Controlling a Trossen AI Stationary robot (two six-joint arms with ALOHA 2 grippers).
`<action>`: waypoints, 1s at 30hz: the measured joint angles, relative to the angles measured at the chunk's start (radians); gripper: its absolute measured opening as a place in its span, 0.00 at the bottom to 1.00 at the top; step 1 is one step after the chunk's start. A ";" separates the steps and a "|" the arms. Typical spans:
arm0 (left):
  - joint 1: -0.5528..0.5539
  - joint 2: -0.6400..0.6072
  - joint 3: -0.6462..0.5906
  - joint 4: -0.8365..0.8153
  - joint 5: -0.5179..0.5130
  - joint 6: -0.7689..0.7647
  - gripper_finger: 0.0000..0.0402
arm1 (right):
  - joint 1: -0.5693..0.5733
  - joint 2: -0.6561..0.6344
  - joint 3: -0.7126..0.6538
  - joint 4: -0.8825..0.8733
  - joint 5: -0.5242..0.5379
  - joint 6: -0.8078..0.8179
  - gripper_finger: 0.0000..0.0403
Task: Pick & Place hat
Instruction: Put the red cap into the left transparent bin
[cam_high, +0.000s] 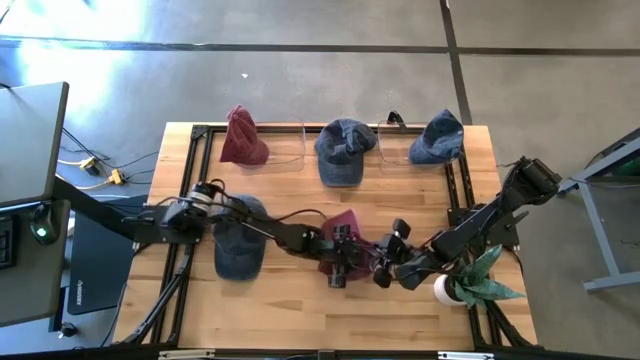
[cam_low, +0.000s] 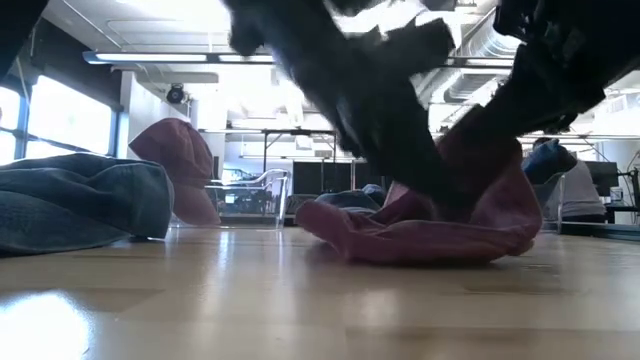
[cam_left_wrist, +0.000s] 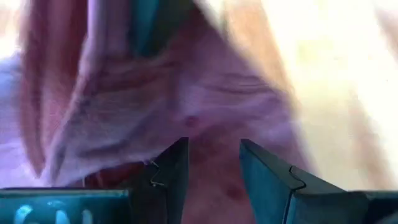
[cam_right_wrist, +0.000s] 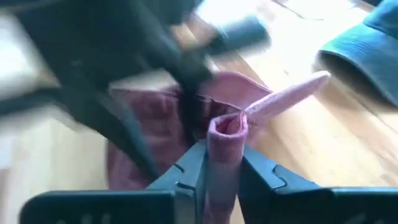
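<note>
With the right hand (cam_right_wrist: 222, 165) clamped on a fold of the maroon hat (cam_high: 342, 240) and the left hand (cam_left_wrist: 213, 163) parted against its cloth, lift both evenly off the counter (cam_high: 300, 310) so the fold doesn't slip

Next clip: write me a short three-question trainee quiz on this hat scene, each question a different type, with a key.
1. True or false: the red hat between the two grippers lies on the table.
2. How many hats stand along the far edge? A) two B) three C) four
3. What does the right gripper have between its fingers?

Key:
1. True.
2. B: a red one and two blue ones.
3. A fold of the red hat's fabric; the left gripper is pressed close to the same hat.
</note>
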 joint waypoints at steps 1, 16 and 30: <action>-0.007 -0.017 0.012 -0.053 0.002 0.000 0.34 | -0.001 0.000 -0.001 -0.020 0.005 0.005 0.19; -0.195 -0.135 0.067 -0.688 -0.504 -0.100 0.34 | -0.043 -0.114 0.084 -0.362 -0.099 0.082 0.52; -0.311 -0.174 -0.119 -0.480 -0.358 -0.021 0.34 | 0.043 0.092 0.140 -0.115 -0.429 -0.660 0.46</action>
